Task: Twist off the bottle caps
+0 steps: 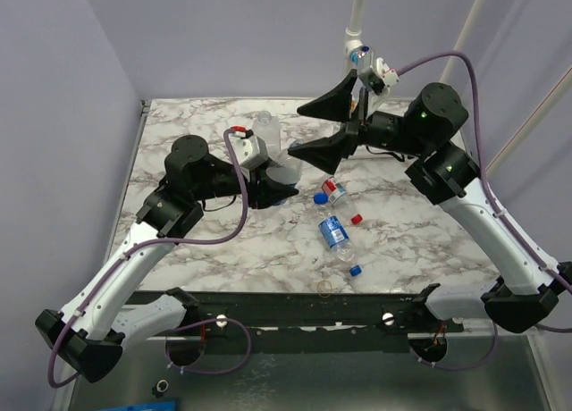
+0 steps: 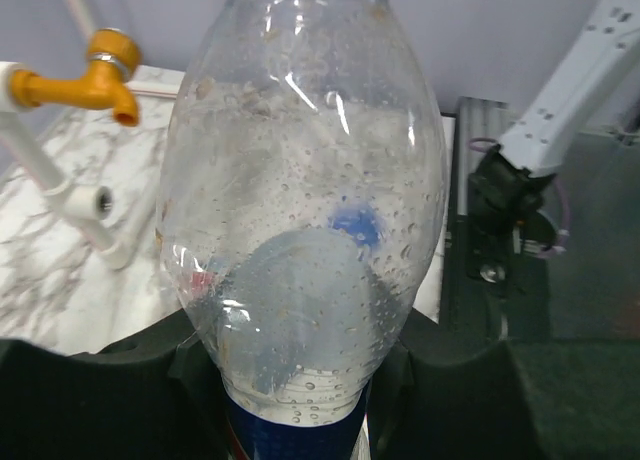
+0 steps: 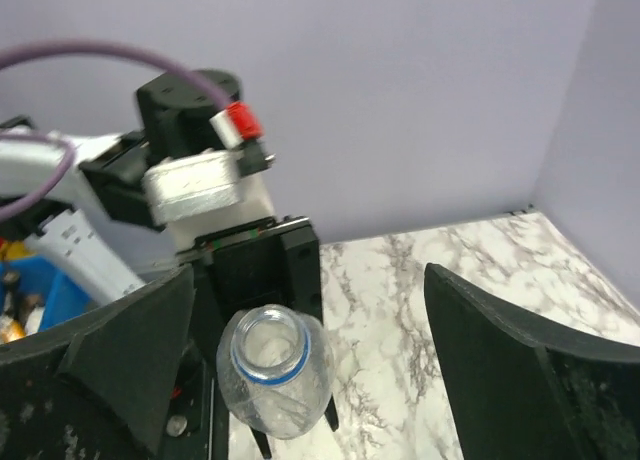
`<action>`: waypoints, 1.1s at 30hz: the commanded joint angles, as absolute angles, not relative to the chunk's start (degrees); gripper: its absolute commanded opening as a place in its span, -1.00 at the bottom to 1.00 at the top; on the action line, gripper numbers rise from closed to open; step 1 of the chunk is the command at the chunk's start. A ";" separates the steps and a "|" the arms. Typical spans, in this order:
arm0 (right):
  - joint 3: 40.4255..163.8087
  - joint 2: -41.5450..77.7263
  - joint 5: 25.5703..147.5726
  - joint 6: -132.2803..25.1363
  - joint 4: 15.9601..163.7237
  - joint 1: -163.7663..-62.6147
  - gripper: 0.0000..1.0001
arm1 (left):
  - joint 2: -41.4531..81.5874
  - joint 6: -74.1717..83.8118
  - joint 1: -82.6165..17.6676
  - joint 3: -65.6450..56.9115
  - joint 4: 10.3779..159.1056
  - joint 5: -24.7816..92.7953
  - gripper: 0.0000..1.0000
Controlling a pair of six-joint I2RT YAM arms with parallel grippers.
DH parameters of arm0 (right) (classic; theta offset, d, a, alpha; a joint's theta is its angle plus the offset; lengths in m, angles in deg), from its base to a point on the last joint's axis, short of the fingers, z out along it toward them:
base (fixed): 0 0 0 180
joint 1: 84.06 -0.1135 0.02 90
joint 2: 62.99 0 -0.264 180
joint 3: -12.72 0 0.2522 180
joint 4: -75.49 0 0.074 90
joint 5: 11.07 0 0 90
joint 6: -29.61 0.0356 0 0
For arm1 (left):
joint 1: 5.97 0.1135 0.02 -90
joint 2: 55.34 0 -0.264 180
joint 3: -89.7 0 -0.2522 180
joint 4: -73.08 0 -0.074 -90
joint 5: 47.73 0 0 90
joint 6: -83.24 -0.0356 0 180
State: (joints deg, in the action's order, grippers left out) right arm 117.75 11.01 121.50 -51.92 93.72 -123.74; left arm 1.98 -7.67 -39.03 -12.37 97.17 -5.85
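Observation:
My left gripper (image 1: pixel 270 186) is shut on the lower body of an upright clear bottle with a blue label (image 1: pixel 267 138); the bottle fills the left wrist view (image 2: pixel 300 180) between the black jaws of that gripper (image 2: pixel 295 405). The right wrist view shows its open neck with a blue ring (image 3: pixel 268 355) and no cap on it. My right gripper (image 1: pixel 296 131) is open, its fingers either side of the bottle's top without touching it (image 3: pixel 310 310). A red-label bottle (image 1: pixel 333 190) and a blue-label bottle (image 1: pixel 335 233) lie on the table. Loose caps lie near them: red (image 1: pixel 356 219), blue (image 1: pixel 355 271). Another blue cap, just let go by my right gripper, is still falling.
A yellowish rubber-band ring (image 1: pixel 325 287) lies near the table's front edge. A white pipe stand (image 1: pixel 357 18) rises at the back; its orange tap (image 2: pixel 110 70) shows in the left wrist view. A black rail (image 1: pixel 295 308) runs along the near edge. Walls close the left and back.

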 commanded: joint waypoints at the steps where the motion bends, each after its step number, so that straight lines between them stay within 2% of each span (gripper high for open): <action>1: 121.61 13.08 106.57 -47.23 96.78 -123.57 1.00 | 2.90 -15.14 -38.71 -12.91 97.00 9.64 -1.00; 5: 124.94 16.13 101.70 -43.76 100.68 -123.59 1.00 | 4.09 -16.32 -38.76 -12.85 95.86 17.86 -1.00; 10: 121.72 16.05 105.40 -43.97 100.30 -123.58 0.97 | 2.90 -14.88 -38.76 -14.52 92.63 19.31 -1.00; 18: 117.32 16.14 110.05 -42.21 97.05 -123.61 0.60 | 3.10 -13.10 -38.76 -14.95 92.02 19.42 -1.00; 21: 117.10 17.45 110.61 -41.07 96.04 -123.59 0.25 | 3.13 -12.69 -38.76 -15.08 92.02 18.61 -1.00; 24: 116.95 18.29 110.03 -40.71 95.45 -123.61 -0.35 | 2.85 -12.63 -38.76 -15.45 92.63 16.62 -1.00; 25: 116.84 18.28 109.48 -40.77 95.24 -123.61 -0.51 | 2.84 -12.80 -38.76 -15.47 93.42 15.85 -0.93; 26: 116.63 18.30 109.09 -41.03 95.05 -123.61 -0.66 | 2.75 -12.97 -38.76 -15.54 94.18 15.42 -0.68; 28: 116.16 18.07 107.91 -41.75 95.05 -123.61 -0.81 | 2.49 -12.90 -38.74 -15.95 95.75 15.99 0.07; 29: 116.03 17.97 107.17 -42.26 95.22 -123.56 -0.85 | 2.27 -12.99 -38.76 -16.21 96.61 16.74 0.36; 30: 115.91 18.02 106.53 -42.89 95.64 -123.61 -0.89 | 1.94 -13.22 -38.74 -16.62 97.30 17.62 0.78; 31: 115.87 18.01 106.00 -43.88 96.11 -123.61 -0.92 | 1.48 -13.26 -38.75 -17.12 97.83 19.33 0.97; 33: 115.33 17.97 104.86 -45.69 96.76 -123.61 -0.94 | 0.21 -13.26 -38.73 -18.22 99.12 23.45 0.97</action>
